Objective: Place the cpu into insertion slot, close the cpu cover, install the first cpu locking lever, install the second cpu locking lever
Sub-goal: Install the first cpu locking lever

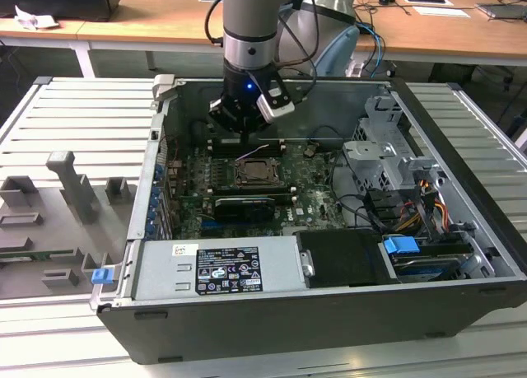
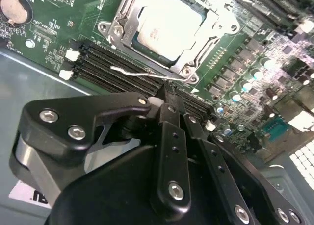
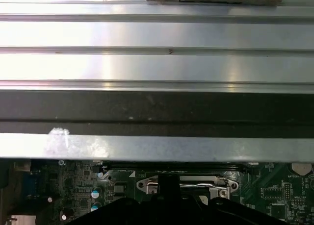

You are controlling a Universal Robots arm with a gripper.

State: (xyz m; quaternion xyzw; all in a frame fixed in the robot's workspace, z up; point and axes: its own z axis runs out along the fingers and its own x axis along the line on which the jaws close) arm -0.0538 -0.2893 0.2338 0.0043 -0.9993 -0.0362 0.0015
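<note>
- From my station I read the cpu (image 2: pixel 169 26) as already seated in the insertion slot (image 1: pixel 257 173); in the second wrist view its pale metal top shows through the central opening.
- The cpu cover (image 2: pixel 208 26) lies flat over the chip, its silver frame bordering the slot on all sides, so I judge the closing step done.
- One locking lever (image 2: pixel 147 74) is a thin wire running along the socket edge nearest the gripper; I cannot tell whether it is latched.
- The gripper (image 2: pixel 169 110) hangs just beside that edge of the socket, over the black memory slots (image 2: pixel 115 61), presumably to reach the lever.
- Its jaws look drawn together with nothing between them; the tip sits close to the lever, but contact I cannot confirm.
- In the exterior view the arm (image 1: pixel 251 32) reaches straight down into the open computer case (image 1: pixel 329 312), which lies on the slatted worktop (image 1: pixel 74 114).
</note>
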